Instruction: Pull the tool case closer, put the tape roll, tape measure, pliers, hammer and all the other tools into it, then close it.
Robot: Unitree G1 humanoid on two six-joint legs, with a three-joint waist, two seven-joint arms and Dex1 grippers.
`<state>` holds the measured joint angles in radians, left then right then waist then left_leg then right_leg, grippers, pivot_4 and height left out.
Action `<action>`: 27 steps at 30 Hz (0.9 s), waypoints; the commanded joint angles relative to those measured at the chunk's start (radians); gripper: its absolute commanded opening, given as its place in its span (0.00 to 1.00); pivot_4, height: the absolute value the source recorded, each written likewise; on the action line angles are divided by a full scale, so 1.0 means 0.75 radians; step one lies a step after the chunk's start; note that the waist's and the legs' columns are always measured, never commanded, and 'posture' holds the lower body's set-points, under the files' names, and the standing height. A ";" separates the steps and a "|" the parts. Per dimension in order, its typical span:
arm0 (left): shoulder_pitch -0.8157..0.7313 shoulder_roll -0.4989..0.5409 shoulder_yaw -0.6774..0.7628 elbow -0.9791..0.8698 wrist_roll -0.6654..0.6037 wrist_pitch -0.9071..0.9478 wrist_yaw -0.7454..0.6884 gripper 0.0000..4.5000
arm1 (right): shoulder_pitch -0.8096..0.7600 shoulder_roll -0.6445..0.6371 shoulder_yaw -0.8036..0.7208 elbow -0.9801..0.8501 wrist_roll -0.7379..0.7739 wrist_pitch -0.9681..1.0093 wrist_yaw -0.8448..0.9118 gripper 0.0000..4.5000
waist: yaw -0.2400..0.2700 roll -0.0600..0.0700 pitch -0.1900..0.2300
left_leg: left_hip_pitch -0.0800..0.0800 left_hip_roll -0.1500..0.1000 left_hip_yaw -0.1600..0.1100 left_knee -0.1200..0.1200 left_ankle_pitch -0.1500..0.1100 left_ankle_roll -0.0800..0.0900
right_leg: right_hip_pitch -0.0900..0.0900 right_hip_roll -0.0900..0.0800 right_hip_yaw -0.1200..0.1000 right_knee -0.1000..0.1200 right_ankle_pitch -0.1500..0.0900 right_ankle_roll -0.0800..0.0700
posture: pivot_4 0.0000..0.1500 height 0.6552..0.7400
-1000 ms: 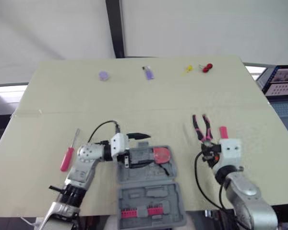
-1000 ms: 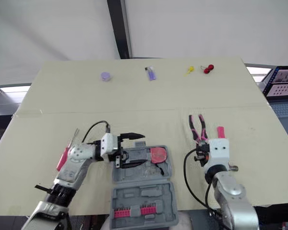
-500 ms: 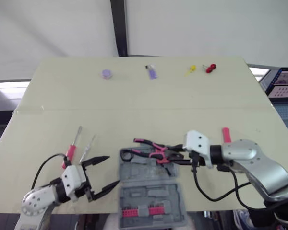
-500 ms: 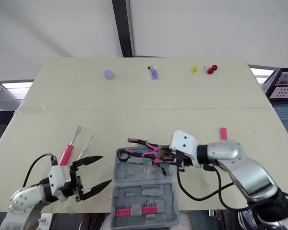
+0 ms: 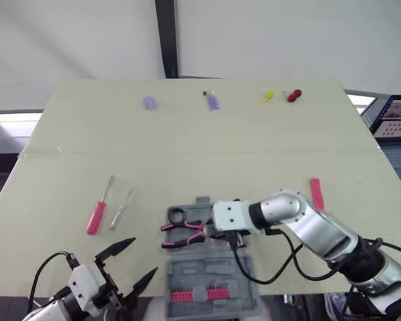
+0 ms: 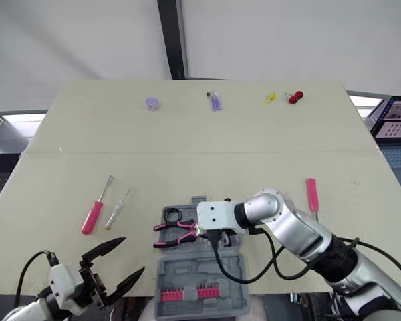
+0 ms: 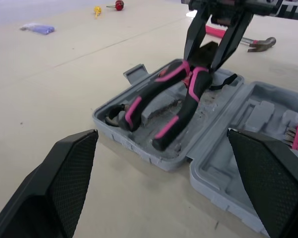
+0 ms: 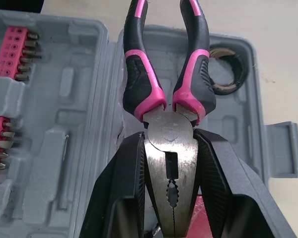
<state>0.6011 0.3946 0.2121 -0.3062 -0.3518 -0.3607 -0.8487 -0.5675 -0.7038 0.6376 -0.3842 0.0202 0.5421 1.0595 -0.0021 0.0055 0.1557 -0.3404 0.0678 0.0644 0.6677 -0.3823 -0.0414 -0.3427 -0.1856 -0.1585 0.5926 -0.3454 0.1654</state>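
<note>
Two tools logged | right tool (image 8: 170, 148) clamped on pliers (image 5: 184, 231) head, handles above case (image 5: 220, 273) far half, beside tape roll (image 5: 176, 215) | left tool (image 5: 144, 255) spread wide, empty, left of case

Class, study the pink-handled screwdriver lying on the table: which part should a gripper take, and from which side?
Probably best: grip the pink-handled screwdriver at its thick handle, from straight above, fingers straddling its width. It lies flat on the beige table, and its thin shaft offers little to hold.
</note>
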 commanded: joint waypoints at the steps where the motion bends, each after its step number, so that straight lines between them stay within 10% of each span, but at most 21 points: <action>1: 0.034 0.007 0.005 -0.042 -0.013 -0.008 0.019 1.00 | -0.004 0.021 -0.001 -0.016 -0.030 -0.031 0.013 0.21 | -0.002 0.000 0.000 | 0.000 0.000 0.000 0.000 0.000 0.000 | 0.000 0.000 0.000 0.000 0.000 0.000 | 1.00 1.00; 27: -0.024 0.041 -0.015 -0.011 0.006 0.013 0.045 1.00 | 0.068 0.036 -0.039 0.007 -0.089 -0.053 0.011 0.21 | -0.002 0.000 0.000 | 0.000 0.000 0.000 -0.001 0.000 0.000 | 0.000 0.000 0.000 0.000 0.000 0.000 | 1.00 1.00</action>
<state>0.5795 0.4261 0.2068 -0.3018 -0.3490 -0.3465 -0.8245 -0.5149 -0.6850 0.6250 -0.3515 -0.0412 0.5209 1.0592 -0.0033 0.0056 0.1557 -0.3401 0.0678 0.0645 0.6672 -0.3823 -0.0414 -0.3430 -0.1856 -0.1587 0.5927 -0.3454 0.1654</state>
